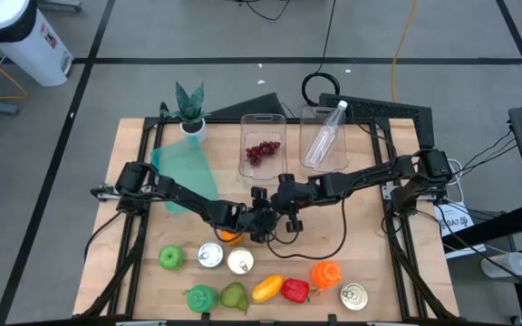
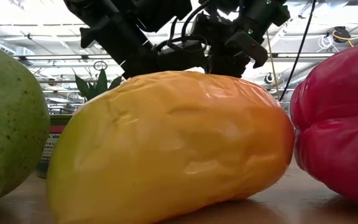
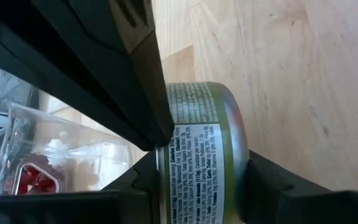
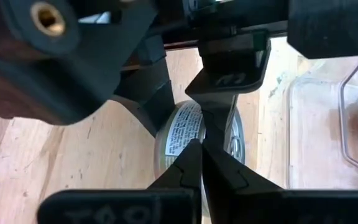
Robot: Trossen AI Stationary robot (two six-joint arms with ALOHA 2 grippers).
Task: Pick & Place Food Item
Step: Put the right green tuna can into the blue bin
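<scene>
— Green label, silver lid: that is the can (image 3: 204, 155). Where does it sit?

— Around the middle of the bench (image 1: 370, 235), just behind the row of food along the near edge. From above it is mostly hidden under the two arms.

— Does the left gripper (image 1: 240, 226) have it?

— Yes. In the left wrist view one dark finger (image 3: 129, 81) presses one side of the can and the other presses the opposite side, so the gripper has clamped down on it. The right wrist view shows the same clamp from the far side.

— And the right gripper (image 4: 201, 144)?

— Its fingers are pinched together with nothing between them, tips just beside the can's lid. I cannot tell whether they touch it.

— What is the orange patch under the left gripper in the high view?

— An orange, the fruit — with much of the arm over it.

— What else is there?

— Toward the far edge, grapes (image 1: 262, 151) in one clear tub and a bottle (image 1: 324, 136) in the tub beside it, plus a plant (image 1: 189, 104) near the far left corner. In the near row, a mango (image 2: 166, 143) lies close against a red pepper (image 2: 340, 124).
</scene>
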